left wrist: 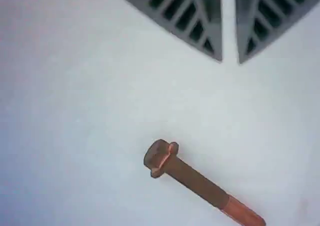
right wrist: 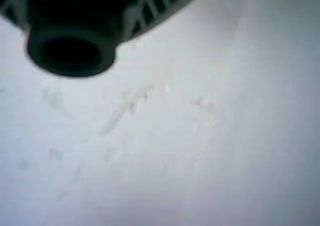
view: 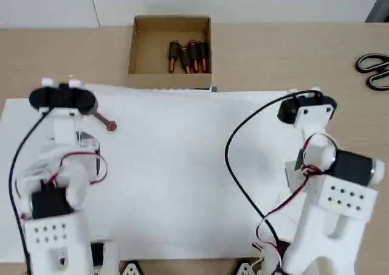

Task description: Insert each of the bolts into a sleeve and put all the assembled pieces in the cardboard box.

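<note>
The bolt (view: 107,123) lies flat on the white sheet (view: 182,177) that covers most of the tabletop (view: 261,50), near the sheet's far left corner. Its long axis runs diagonally. The flanged hex head points toward the near right and the shank points back toward the far left corner. In the left wrist view the shank is darker next to the head and brighter copper toward its tip.

The left claw (left wrist: 230,56) hangs just above the sheet close to the bolt. Only a thin slit separates its two ribbed grey fingers (left wrist: 200,21), and it grips nothing and does not touch the bolt.

The right claw (right wrist: 100,16) is over the right side of the sheet and has hold of a black sleeve (right wrist: 70,53). The sleeve is clear of the sheet, and its open round mouth faces the camera in the right wrist view.

The cardboard box (view: 141,50) sits at the middle of the far edge of the sheet. Several assembled pieces (view: 187,56) lie side by side in its right half. Their long axes run from far to near, with the dark sleeves toward the far edge and the copper ends toward the near one. A pair of scissors (view: 374,68) rests by the right edge of the tabletop.
</note>
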